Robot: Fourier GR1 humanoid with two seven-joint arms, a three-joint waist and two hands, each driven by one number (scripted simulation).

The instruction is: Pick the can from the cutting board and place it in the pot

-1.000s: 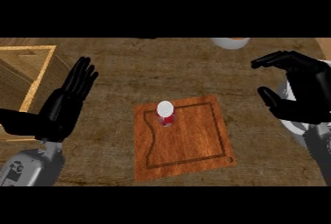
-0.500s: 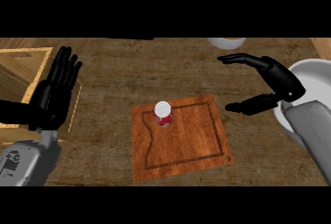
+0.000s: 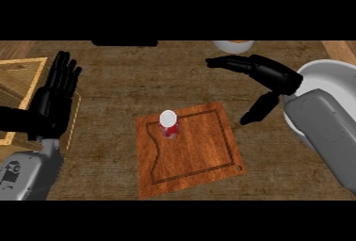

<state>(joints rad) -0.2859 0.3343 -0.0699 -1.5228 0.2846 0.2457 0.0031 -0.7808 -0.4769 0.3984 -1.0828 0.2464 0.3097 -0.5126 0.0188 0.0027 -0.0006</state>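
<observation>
Right hand (image 3: pixel 268 75) nearer; can (image 3: pixel 168 123) seemingly red, white-topped.

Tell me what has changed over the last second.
The right hand moved left from the right edge toward the cutting board, fingers open, holding nothing. The left hand drifted slightly further left, open and upright. The can stayed standing near the board's far edge, untouched.
</observation>
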